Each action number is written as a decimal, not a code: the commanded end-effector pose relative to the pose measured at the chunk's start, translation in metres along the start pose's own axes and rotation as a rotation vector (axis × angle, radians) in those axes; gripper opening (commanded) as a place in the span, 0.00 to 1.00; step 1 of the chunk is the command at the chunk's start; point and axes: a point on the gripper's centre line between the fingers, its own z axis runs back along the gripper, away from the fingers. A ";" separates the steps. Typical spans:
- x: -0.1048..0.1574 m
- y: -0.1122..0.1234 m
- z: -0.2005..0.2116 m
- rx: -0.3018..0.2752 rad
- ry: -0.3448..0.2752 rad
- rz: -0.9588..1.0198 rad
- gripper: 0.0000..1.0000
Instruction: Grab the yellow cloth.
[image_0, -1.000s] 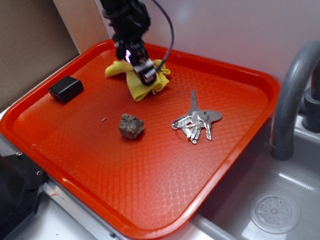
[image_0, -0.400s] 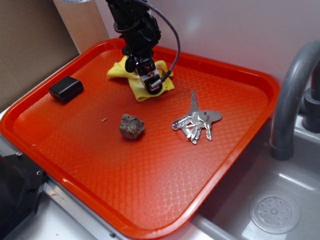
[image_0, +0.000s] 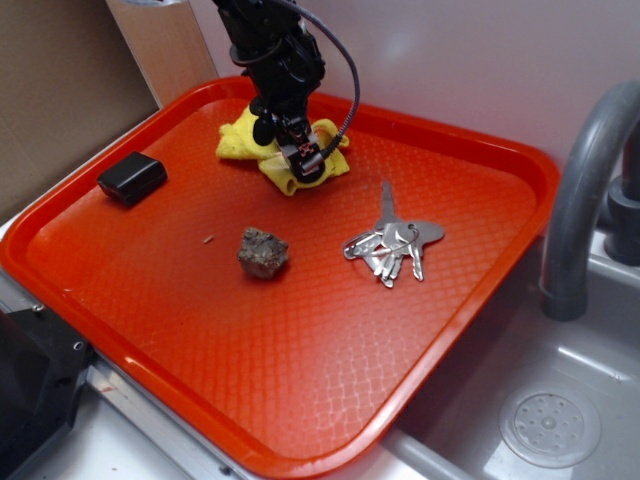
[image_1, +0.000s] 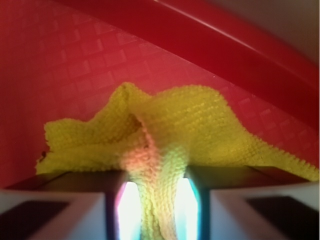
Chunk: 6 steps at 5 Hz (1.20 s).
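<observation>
Yellow cloth (image_0: 243, 140) now bunched tighter within hand (image_0: 303, 160).

looks like a kitchen sink corner set up for robot tests: grey curved faucet (image_0: 585, 190) over a steel sink basin (image_0: 470, 400) with a round drain (image_0: 550, 428), plain white wall behind, cardboard panel (image_0: 60, 90) at left, and an orange cafeteria tray (image_0: 300, 400) resting across the sink edge.
</observation>
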 end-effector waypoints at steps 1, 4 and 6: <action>0.007 -0.008 0.034 0.028 -0.082 -0.008 0.00; 0.011 -0.017 0.074 -0.043 -0.165 -0.010 0.00; 0.023 -0.032 0.164 -0.093 -0.201 0.043 0.00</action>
